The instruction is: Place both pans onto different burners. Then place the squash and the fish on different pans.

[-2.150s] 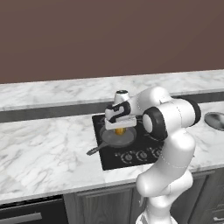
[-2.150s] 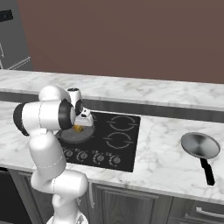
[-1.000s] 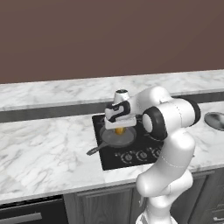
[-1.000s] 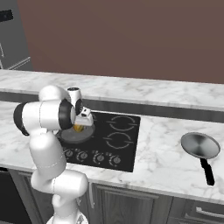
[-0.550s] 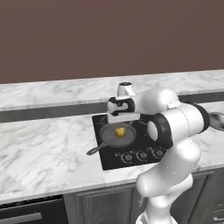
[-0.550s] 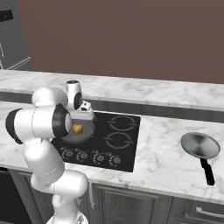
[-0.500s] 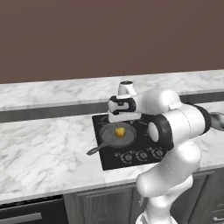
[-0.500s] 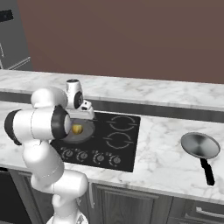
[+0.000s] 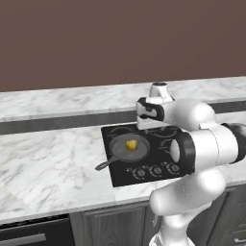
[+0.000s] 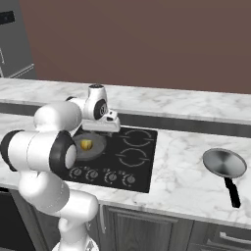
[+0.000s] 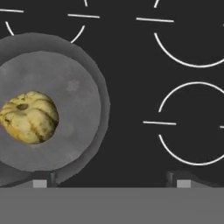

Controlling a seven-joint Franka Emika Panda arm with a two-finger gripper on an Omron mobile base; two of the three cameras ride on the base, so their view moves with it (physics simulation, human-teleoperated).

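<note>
The dark grey skillet (image 9: 126, 148) sits on a burner at the left of the black cooktop (image 9: 158, 158), and the yellow squash (image 9: 130, 144) lies inside it. My gripper (image 9: 150, 129) hovers above the cooktop just right of the skillet, open and holding nothing. In the hand view the squash (image 11: 28, 117) rests in the skillet (image 11: 74, 113) at the left, with the gripper (image 11: 111, 183) open beside bare burners (image 11: 192, 124). The silver pan (image 10: 224, 163) with a black handle lies on the counter, far right of the cooktop (image 10: 142, 169). The fish is out of view.
A row of knobs (image 10: 105, 176) runs along the cooktop's front edge. The marble counter (image 9: 43, 163) stretches to both sides, with a raised ledge and a brown wall behind. The skillet's handle (image 9: 103, 165) points out to the front left.
The gripper has risen off the squash and swung right, toward the middle of the cooktop. The squash stays in the skillet, and the silver pan has not moved.
</note>
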